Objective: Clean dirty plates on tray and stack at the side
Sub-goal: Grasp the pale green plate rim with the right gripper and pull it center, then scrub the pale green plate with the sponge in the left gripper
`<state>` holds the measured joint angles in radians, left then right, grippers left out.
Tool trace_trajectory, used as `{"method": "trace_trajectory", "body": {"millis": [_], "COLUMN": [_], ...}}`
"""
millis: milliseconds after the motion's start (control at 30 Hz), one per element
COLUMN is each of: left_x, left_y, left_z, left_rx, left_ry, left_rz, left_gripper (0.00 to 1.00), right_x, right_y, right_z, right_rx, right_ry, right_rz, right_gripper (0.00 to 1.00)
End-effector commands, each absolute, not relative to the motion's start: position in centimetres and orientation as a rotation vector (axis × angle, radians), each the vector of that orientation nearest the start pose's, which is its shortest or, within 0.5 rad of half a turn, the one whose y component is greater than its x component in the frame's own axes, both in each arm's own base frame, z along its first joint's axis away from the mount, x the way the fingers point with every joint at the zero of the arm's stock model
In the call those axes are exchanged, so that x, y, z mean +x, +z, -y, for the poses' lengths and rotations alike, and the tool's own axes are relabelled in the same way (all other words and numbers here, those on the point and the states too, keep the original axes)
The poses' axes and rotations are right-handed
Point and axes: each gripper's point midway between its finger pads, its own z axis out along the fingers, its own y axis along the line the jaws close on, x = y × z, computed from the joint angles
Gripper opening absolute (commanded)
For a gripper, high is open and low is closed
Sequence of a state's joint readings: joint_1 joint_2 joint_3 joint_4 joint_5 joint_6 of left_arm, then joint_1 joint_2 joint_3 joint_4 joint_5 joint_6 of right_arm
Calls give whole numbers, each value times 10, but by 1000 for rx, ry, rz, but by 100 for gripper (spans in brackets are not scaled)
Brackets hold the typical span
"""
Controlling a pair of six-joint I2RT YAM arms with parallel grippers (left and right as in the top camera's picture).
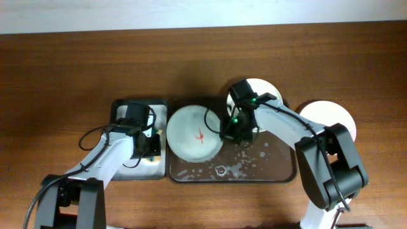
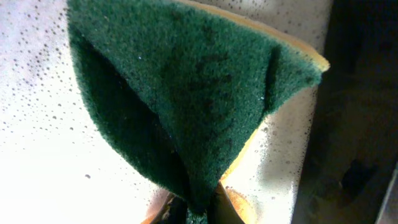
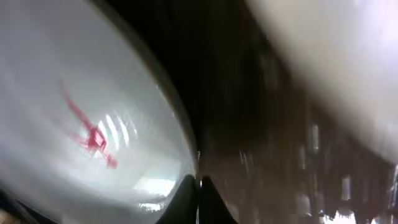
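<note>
A pale green plate (image 1: pixel 191 133) with a red sauce smear lies at the left end of the dark brown tray (image 1: pixel 276 166), which is wet with suds. My right gripper (image 1: pixel 224 131) is shut on this plate's right rim; the right wrist view shows the fingers (image 3: pixel 199 186) pinching the edge of the plate (image 3: pixel 93 112). A white plate (image 1: pixel 261 88) sits at the tray's back edge, partly hidden by the right arm. Another white plate (image 1: pixel 331 117) lies on the table to the right. My left gripper (image 1: pixel 148 149) is shut on a green sponge (image 2: pixel 199 93).
A smaller white-bottomed tray (image 1: pixel 123 109) stands left of the brown tray; my left gripper and the sponge hang over its wet bottom (image 2: pixel 37 124). The wooden table (image 1: pixel 63 70) stretches around both trays.
</note>
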<state>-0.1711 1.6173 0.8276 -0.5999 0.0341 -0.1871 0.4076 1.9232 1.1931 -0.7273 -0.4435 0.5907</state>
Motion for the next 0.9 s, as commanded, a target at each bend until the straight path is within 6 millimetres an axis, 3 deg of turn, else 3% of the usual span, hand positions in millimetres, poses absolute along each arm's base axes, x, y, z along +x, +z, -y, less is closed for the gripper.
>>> {"method": "trace_trajectory", "body": {"millis": [0, 33, 100, 133, 200, 300, 533, 567, 600, 633, 700, 733, 767, 800, 867], "left_x": [275, 276, 276, 276, 275, 275, 276, 275, 275, 275, 275, 275, 275, 275, 276], "left_y": [-3, -3, -3, -3, -3, -3, -3, -3, -3, -3, -3, -3, -3, -3, -3], "left_z": [57, 57, 57, 57, 57, 57, 57, 57, 57, 57, 57, 57, 57, 57, 57], "left_rx": [-27, -27, -27, -27, -27, -27, -27, -27, -27, -27, -27, -27, -27, -27, -27], "left_ry": [-109, -108, -108, -109, -109, -109, -109, -109, -109, -109, -109, -109, -109, -109, -109], "left_rz": [-2999, -2998, -2998, -2998, -2999, -2999, -2998, -2999, -2999, -2999, -2999, -2999, -2999, -2999, -2998], "left_gripper": [0, 0, 0, 0, 0, 0, 0, 0, 0, 0, 0, 0, 0, 0, 0], "right_x": [266, 265, 281, 299, 344, 362, 338, 335, 332, 331, 326, 318, 306, 280, 263], "right_y": [34, 35, 31, 27, 30, 36, 12, 9, 8, 8, 6, 4, 2, 4, 9], "right_z": [-211, -209, -200, -193, -195, -203, -201, -203, -205, -205, -196, -187, -179, -176, -180], "right_rx": [253, 223, 197, 190, 15, -144, -173, -183, -192, -188, -36, 137, 307, 480, 513], "right_ry": [782, 782, 709, 646, 584, 594, 557, 553, 552, 553, 540, 521, 488, 469, 531], "right_rz": [-3279, -3280, -3222, -3152, -2952, -2842, -2958, -2969, -2976, -2981, -3039, -3097, -3159, -3263, -3339], "right_gripper": [4, 5, 27, 41, 45, 44, 30, 24, 8, 4, 4, 4, 4, 4, 4]}}
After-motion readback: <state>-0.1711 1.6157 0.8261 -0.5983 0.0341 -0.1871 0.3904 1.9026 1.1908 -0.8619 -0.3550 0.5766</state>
